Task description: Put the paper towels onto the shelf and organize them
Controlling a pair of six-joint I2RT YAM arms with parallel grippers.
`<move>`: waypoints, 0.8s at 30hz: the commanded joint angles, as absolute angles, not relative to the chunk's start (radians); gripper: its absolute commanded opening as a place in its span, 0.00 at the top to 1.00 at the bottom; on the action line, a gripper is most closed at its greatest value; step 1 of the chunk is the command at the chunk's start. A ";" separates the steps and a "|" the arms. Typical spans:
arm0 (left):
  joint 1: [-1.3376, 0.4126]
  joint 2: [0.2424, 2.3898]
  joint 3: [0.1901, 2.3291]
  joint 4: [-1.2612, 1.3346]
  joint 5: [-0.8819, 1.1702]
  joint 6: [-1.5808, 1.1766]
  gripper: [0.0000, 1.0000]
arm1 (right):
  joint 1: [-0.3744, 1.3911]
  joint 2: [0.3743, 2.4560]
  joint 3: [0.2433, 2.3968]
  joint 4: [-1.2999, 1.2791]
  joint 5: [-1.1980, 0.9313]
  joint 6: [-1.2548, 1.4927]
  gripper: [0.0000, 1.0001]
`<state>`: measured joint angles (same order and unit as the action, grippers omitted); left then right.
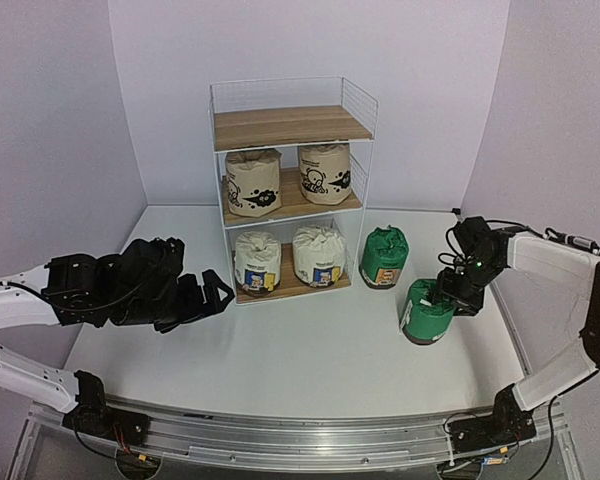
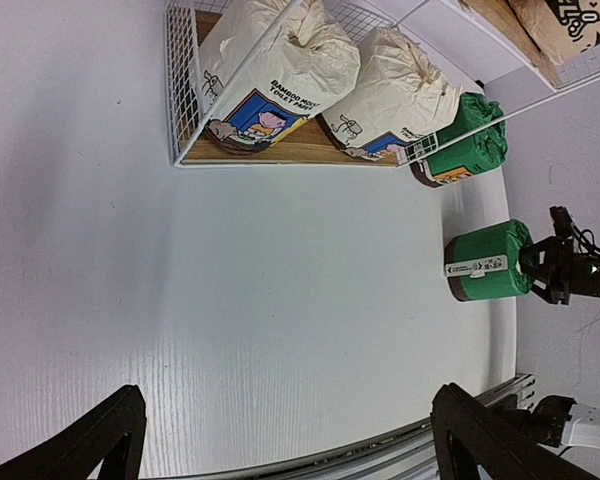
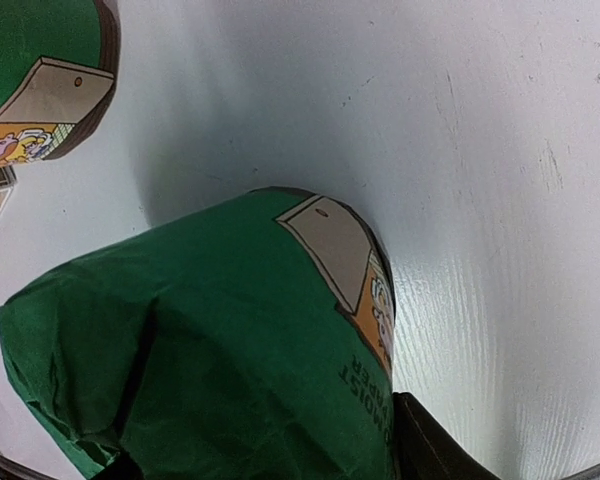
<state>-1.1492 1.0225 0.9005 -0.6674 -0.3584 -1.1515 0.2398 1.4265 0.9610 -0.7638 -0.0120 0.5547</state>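
The shelf (image 1: 290, 125) stands at the back with two beige paper towels (image 1: 253, 182) on its middle board and two white ones (image 1: 257, 262) on the bottom board. Its top board is bare. One green roll (image 1: 384, 257) stands on the table right of the shelf. My right gripper (image 1: 442, 300) reaches down over the other green roll (image 1: 425, 312), and in the right wrist view its fingers (image 3: 430, 445) are closing on that roll (image 3: 220, 340). My left gripper (image 2: 285, 445) hovers open and empty over the table, left of the shelf.
The shelf's mesh side (image 2: 185, 80) faces my left gripper. A metal rail (image 1: 300, 435) runs along the table's near edge. The table's right edge (image 1: 510, 320) lies just behind the right arm. White walls close in the back and sides.
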 commanded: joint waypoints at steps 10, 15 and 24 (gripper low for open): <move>-1.149 1.049 0.896 -0.596 -0.333 -1.088 0.00 | 0.236 1.420 0.955 -0.747 -0.130 0.495 0.64; -1.149 1.077 0.904 -0.555 -0.301 -1.025 0.00 | 0.236 1.416 0.966 -0.749 -0.211 0.447 0.69; -1.150 1.192 0.911 -0.219 -0.066 -0.639 0.00 | 0.319 1.415 1.053 -0.840 -0.413 0.612 0.72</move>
<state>-1.1490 1.1184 0.8915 -0.4655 -0.2260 -0.8893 0.2454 1.4322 0.9614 -0.7716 -0.2772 0.5364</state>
